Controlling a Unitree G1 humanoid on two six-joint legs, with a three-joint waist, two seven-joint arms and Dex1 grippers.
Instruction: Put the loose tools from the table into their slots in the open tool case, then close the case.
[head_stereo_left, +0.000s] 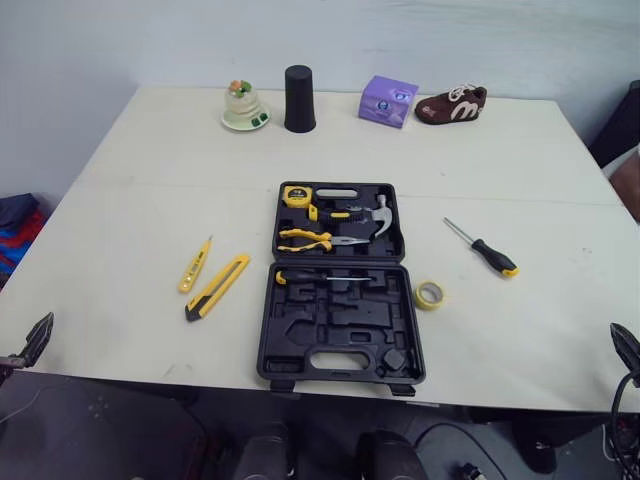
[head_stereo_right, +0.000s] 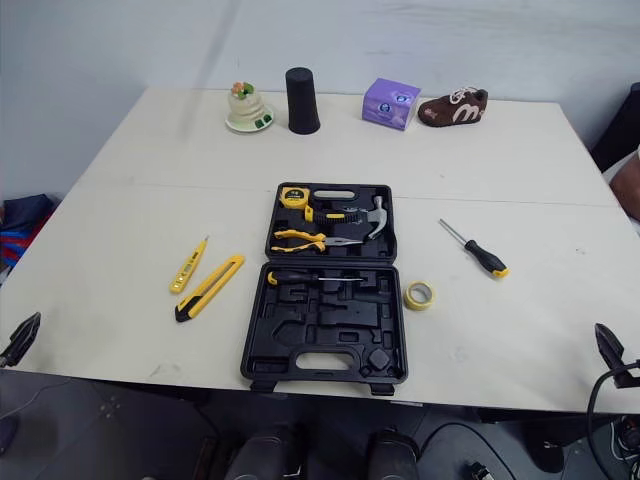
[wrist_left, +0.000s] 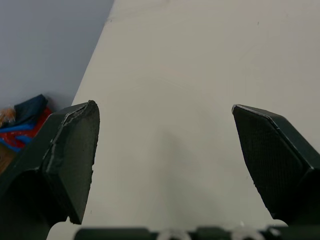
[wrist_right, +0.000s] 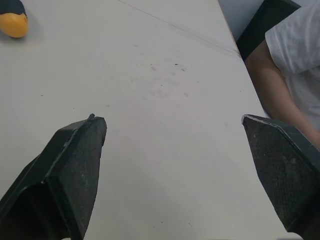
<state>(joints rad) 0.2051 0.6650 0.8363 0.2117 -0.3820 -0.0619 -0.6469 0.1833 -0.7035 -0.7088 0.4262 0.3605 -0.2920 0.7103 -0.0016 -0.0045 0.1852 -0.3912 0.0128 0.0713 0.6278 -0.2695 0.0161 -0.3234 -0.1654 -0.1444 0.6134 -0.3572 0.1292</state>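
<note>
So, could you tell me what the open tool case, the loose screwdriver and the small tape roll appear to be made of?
Tool case: matte black moulded plastic, judging by its shaped recesses. Screwdriver: the thin pale grey shaft looks like bare metal; the handle is black with a yellow end, probably plastic or rubber. Tape roll: a yellow ring, possibly vinyl or paper tape; too small to tell.

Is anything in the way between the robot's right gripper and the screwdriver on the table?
No, nothing visible. Only bare table lies between the right gripper, jaws open, and the screwdriver. The yellow tape roll sits off to the side, nearer the tool case.
</note>
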